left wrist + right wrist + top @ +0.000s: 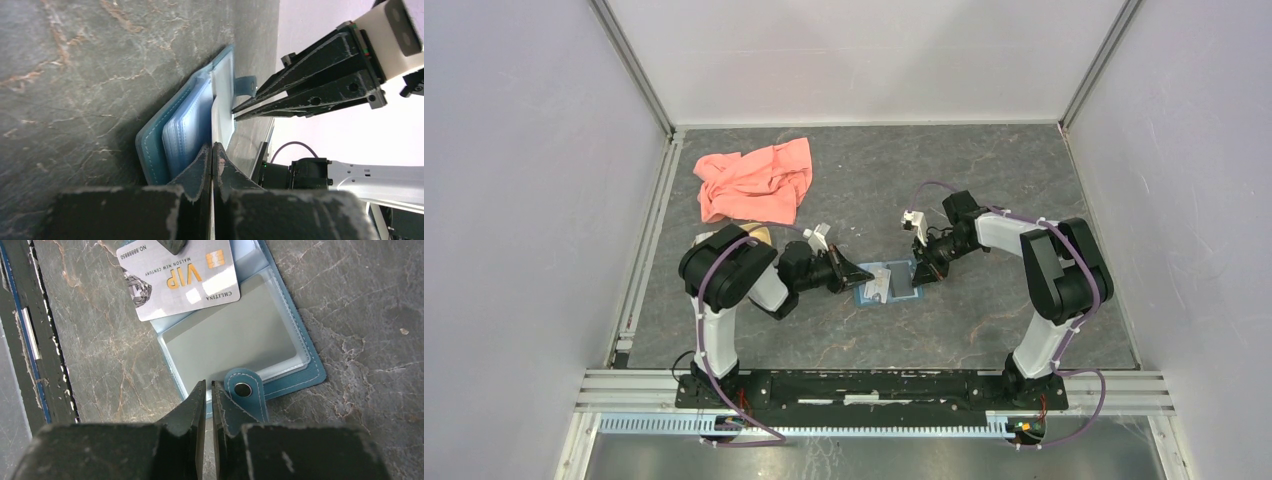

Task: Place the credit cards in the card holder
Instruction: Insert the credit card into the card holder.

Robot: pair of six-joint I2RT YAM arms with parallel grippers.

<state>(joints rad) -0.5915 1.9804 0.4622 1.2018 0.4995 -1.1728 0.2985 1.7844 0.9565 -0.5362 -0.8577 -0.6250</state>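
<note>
The teal card holder [902,287] lies open on the table between both arms, its snap tab [243,390] toward my right gripper. A pale credit card [180,280] printed "VIP" lies slanted over its far pocket, one corner off the edge. My left gripper [212,146] is shut on that card [222,120], which shows edge-on above the stacked blue sleeves [185,130]. My right gripper [208,385] stands at the holder's near edge beside the tab. Its jaws are a narrow slit apart, with nothing between them. The nearer clear pocket [235,335] shows a grey, card-sized rectangle inside. It may be another credit card.
A salmon-pink cloth [754,180] lies crumpled at the back left. A tan dish [756,233] peeks out behind the left arm. A dark rail [30,340] runs along the left of the right wrist view. Grey walls enclose the table on three sides.
</note>
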